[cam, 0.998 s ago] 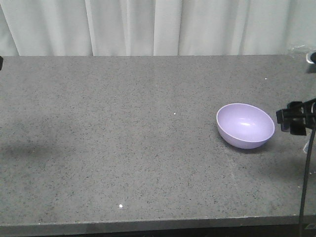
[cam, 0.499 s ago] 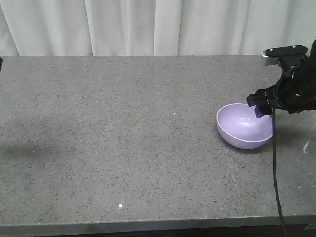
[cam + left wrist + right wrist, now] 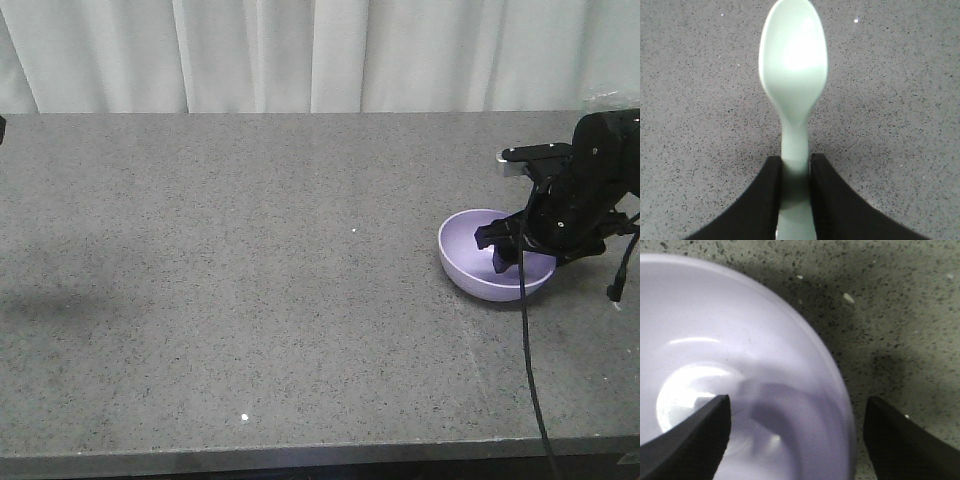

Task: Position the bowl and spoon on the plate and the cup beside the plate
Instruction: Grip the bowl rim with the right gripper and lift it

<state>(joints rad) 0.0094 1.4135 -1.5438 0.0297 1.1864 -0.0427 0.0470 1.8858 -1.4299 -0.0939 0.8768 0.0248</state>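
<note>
Right gripper [image 3: 497, 250] low over the round matte lavender-purple plastic bowl [image 3: 462, 258], which sits at the right side of the grey speckled stone tabletop [image 3: 250, 280]. Jaws spread: one finger inside the bowl, one outside, rim wall between them, not gripped yet. Left gripper [image 3: 795, 162] pinches the short flat handle of the small pale mint-green plastic spoon [image 3: 794, 65], scoop pointing forward above the tabletop. Plate and cup in no view. Step, as judged: taking hold of the bowl. Next move calls for closing on the wall, then a level lift; the smooth thin wall may slip
</note>
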